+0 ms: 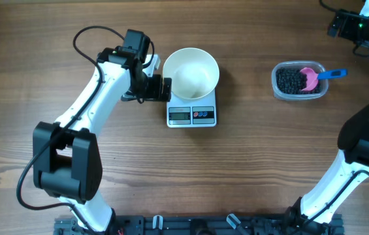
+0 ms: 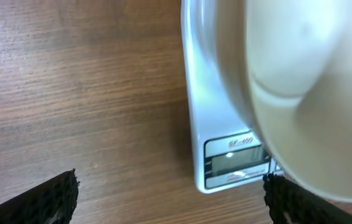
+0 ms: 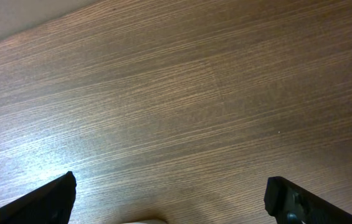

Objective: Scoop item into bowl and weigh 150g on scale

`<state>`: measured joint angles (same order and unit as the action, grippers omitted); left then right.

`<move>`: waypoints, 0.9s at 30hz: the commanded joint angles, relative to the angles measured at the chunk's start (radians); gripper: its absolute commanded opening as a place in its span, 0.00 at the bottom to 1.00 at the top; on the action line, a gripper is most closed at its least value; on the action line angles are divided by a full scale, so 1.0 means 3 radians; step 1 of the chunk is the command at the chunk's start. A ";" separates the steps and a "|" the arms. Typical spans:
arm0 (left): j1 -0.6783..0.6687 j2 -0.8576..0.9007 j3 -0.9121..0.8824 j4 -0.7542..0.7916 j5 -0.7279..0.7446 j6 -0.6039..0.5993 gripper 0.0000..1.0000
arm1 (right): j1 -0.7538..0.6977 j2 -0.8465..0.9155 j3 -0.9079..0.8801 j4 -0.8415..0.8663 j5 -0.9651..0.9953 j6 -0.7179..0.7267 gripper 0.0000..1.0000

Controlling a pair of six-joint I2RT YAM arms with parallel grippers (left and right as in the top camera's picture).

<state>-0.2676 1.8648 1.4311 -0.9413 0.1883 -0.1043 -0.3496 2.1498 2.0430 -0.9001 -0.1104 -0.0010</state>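
Note:
The empty white bowl [image 1: 191, 70] stands on the small white scale [image 1: 192, 115], whose display faces the table's front edge. My left gripper [image 1: 166, 88] is open just left of the bowl and holds nothing. In the left wrist view the bowl [image 2: 313, 93] and scale [image 2: 225, 155] fill the right side, and one of the fingertips [image 2: 291, 202] is close under the bowl's rim. The black item [image 1: 292, 81] lies in a clear tub [image 1: 279, 91] to the right, with a pink scoop [image 1: 311, 76] on a blue handle in it. My right gripper [image 1: 342, 26] is open at the far right corner, over bare wood [image 3: 176, 112].
The right arm [image 1: 360, 143] runs down the right edge of the table. The left arm [image 1: 93, 98] crosses the left half. Wood table [image 1: 256, 156] lies between scale and tub.

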 commanded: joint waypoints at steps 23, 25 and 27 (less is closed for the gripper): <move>0.0947 -0.0102 -0.0014 -0.0155 -0.0011 -0.0132 1.00 | 0.0017 0.0065 0.0065 0.0008 0.0033 0.0027 1.00; 0.1111 -0.0102 -0.0014 -0.0075 -0.0011 -0.0127 1.00 | 0.0017 0.0065 0.0065 0.0008 0.0033 0.0028 1.00; 0.1230 -0.0100 -0.0014 -0.0065 -0.0010 -0.0127 1.00 | 0.0017 0.0065 0.0065 0.0008 0.0032 0.0025 1.00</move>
<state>0.0536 1.8641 1.4307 -0.9661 0.1833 -0.1371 -0.3496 2.1498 2.0430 -0.9001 -0.1104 -0.0010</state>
